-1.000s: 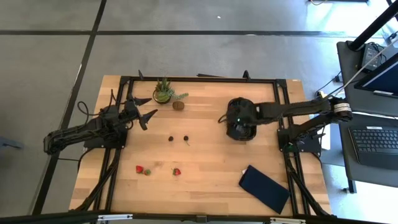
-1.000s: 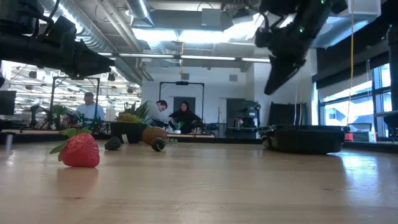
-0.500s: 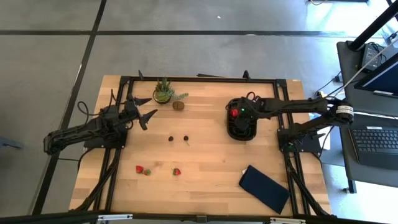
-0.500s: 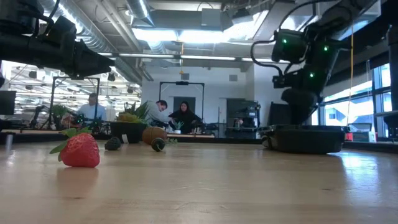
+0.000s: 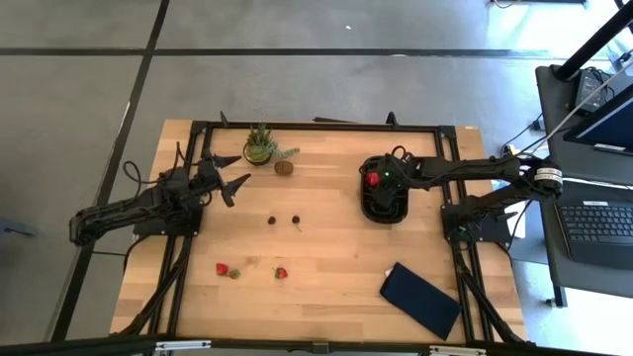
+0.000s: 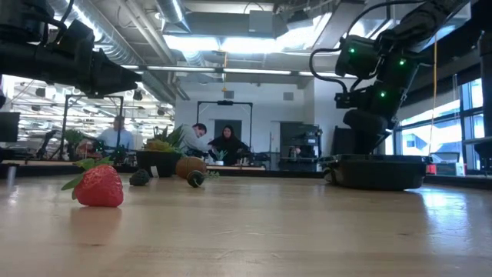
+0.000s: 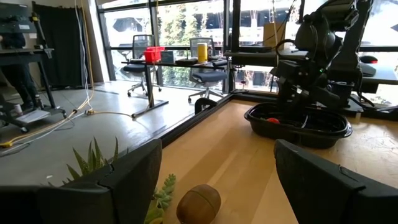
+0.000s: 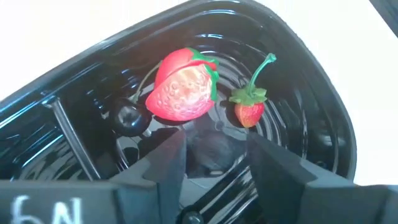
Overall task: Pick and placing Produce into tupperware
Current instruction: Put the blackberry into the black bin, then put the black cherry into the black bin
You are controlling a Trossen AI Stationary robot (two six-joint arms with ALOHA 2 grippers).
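The black tupperware (image 5: pixel 396 210) stands at the table's right. My right gripper (image 8: pixel 214 146) points steeply down into its far end, open, with a dark roundish thing between the fingers. Just past the fingertips a big red strawberry (image 8: pixel 183 93), a small stemmed strawberry (image 8: pixel 249 113) and a dark berry (image 8: pixel 127 118) lie on the tupperware's floor. On the bare table lie a brown round fruit (image 5: pixel 284 167), two dark berries (image 5: pixel 271 221) (image 5: pixel 296 220) and two strawberries (image 5: pixel 223 269) (image 5: pixel 281 273). My left gripper (image 5: pixel 233 176) waits open and level at the far left.
A small potted plant (image 5: pixel 260 146) stands at the far edge beside the brown fruit. A flat dark-blue rectangle (image 5: pixel 422 300) lies at the near right. People sit at desks in the room beyond the table. Bare wood lies between the berries and the tupperware.
My right gripper has come down from high over the tupperware into its far end, tipping to point more steeply down. A red strawberry now shows in the tupperware beside the gripper.
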